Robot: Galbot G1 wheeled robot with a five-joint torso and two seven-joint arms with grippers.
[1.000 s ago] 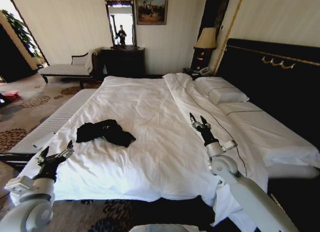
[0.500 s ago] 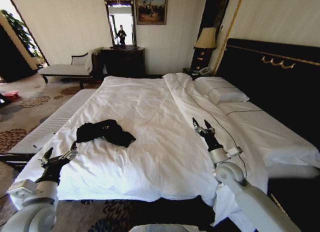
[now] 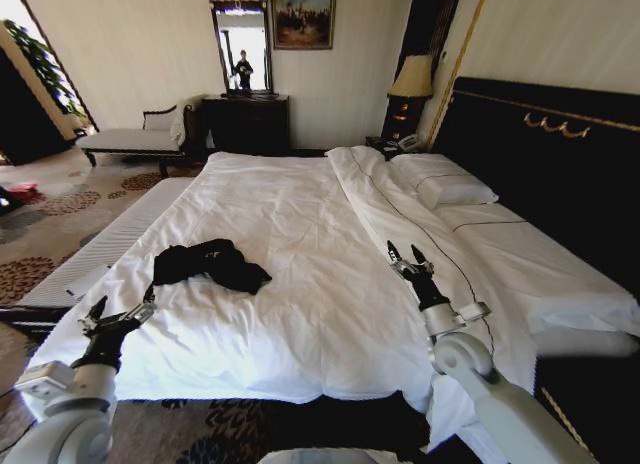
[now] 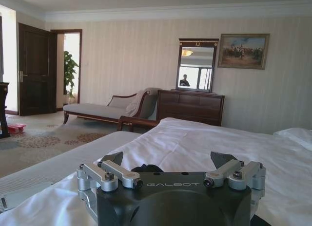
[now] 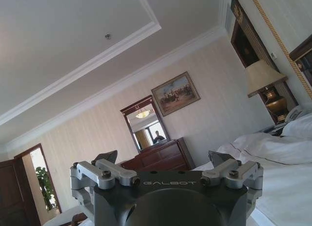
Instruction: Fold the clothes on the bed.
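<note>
**The right arm is easing back toward the near edge while the shirt is lying untouched**

Against the frames from a second ago, the left gripper (image 3: 120, 314) is shifting slightly to the right, now hanging at the near left corner of the bed (image 3: 300, 324), a little short of the clothes (image 3: 210, 263). The right gripper (image 3: 406, 256) is drifting right and nearer along the fold of the white duvet (image 3: 380, 209), well apart from the garment. The fingers of both are standing apart with nothing between them; the left wrist view is showing the left gripper (image 4: 168, 162) with its tips spread, and the right wrist view is showing the same of the right gripper (image 5: 163, 160), tilted up toward the ceiling.

The black T-shirt is lying in a crumpled heap on the near left part of the bed, in the same spot as before, with no fold made.

By my reading, the folding is not yet begun: the arms are settling or repositioning rather than reaching, and the shirt is needing to be spread flat first.
</note>
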